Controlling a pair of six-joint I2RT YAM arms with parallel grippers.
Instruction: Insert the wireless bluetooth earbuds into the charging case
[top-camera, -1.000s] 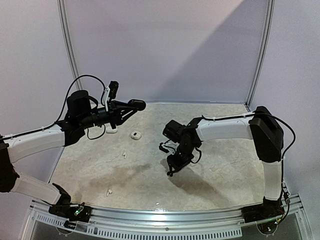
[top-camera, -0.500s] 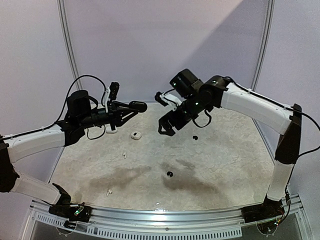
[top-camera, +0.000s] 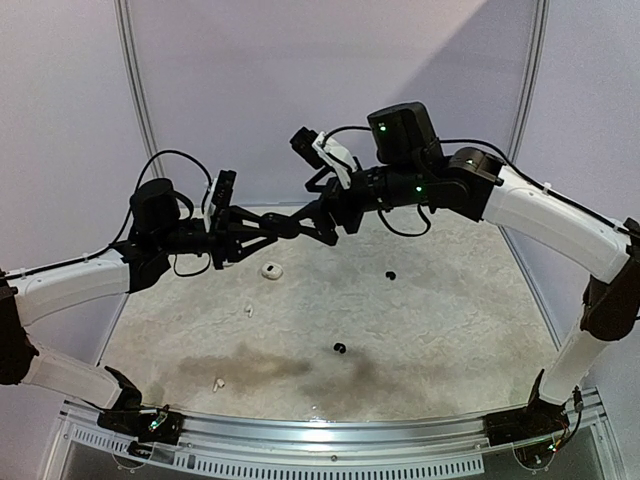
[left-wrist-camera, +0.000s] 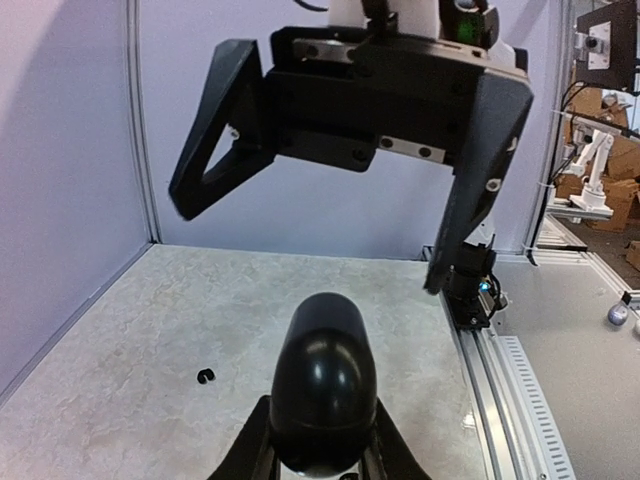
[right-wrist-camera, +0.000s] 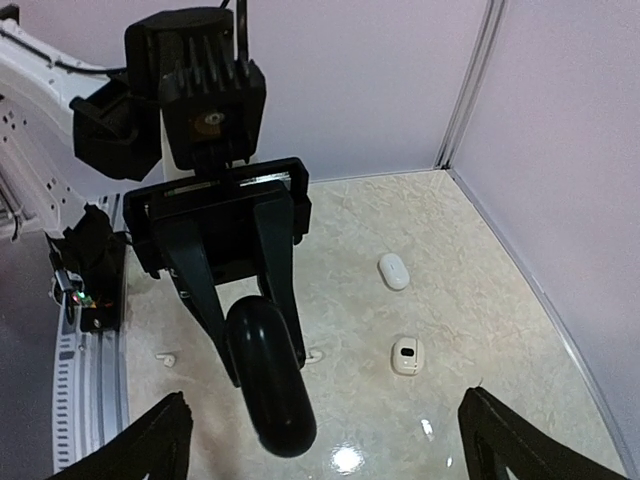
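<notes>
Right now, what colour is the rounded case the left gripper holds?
The case is glossy black; the left wrist view shows it best.

No text, label, brand, number or sign is readable in any view, not on the black charging case (left-wrist-camera: 323, 390) and not on the white case (right-wrist-camera: 394, 271).
</notes>
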